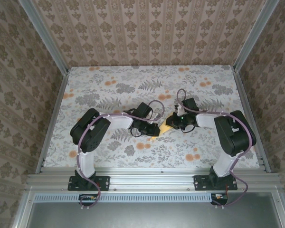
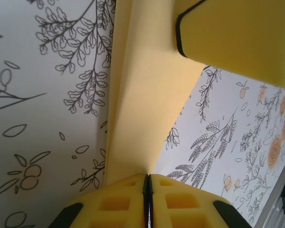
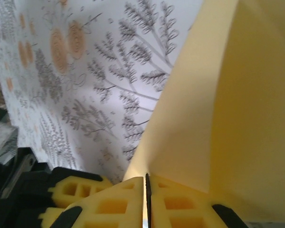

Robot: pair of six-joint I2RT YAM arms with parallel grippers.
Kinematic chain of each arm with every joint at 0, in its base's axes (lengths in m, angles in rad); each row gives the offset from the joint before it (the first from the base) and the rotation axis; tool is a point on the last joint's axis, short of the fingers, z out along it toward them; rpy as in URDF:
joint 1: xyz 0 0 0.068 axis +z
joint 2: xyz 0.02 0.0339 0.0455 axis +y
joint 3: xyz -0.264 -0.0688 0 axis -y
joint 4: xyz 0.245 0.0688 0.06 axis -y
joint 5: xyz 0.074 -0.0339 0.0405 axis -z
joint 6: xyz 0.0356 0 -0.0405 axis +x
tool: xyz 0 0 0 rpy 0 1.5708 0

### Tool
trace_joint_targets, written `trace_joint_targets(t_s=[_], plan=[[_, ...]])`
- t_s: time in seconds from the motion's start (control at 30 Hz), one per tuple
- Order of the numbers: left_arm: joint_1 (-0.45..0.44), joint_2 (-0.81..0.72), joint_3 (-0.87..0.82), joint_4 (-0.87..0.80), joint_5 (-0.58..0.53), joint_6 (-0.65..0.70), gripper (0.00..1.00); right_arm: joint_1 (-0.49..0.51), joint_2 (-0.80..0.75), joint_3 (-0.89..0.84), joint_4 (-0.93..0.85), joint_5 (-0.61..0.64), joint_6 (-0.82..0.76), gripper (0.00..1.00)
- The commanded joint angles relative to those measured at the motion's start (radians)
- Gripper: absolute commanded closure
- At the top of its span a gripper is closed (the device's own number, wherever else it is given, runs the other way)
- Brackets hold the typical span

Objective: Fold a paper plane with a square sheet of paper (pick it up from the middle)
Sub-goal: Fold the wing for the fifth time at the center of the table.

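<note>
The yellow-orange sheet of paper [image 1: 165,127] hangs folded between my two grippers just above the middle of the flowered cloth. My left gripper [image 1: 156,129] comes in from the left and is shut on one end of it. In the left wrist view the paper [image 2: 147,104] runs up from the closed left gripper [image 2: 147,176] to a yellow finger [image 2: 237,33] of the right one. My right gripper [image 1: 172,124] is shut on the other end. In the right wrist view the paper [image 3: 218,118] rises from the closed right gripper [image 3: 147,179], with the left gripper's pads [image 3: 78,190] just beside it.
A flower-printed cloth [image 1: 114,90] covers the table. Aluminium rails [image 1: 52,123] frame it on the left, the right and along the near edge [image 1: 152,180]. Patterned walls close in the back and both sides. Both arm bases stand at the near rail.
</note>
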Motion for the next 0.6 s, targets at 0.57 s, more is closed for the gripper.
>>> trace_joint_targets(t_s=[0.57], plan=[[-0.001, -0.001, -0.063, -0.058, -0.028, 0.023, 0.88, 0.074, 0.076, -0.084, 0.157, 0.062, 0.119, 0.91]])
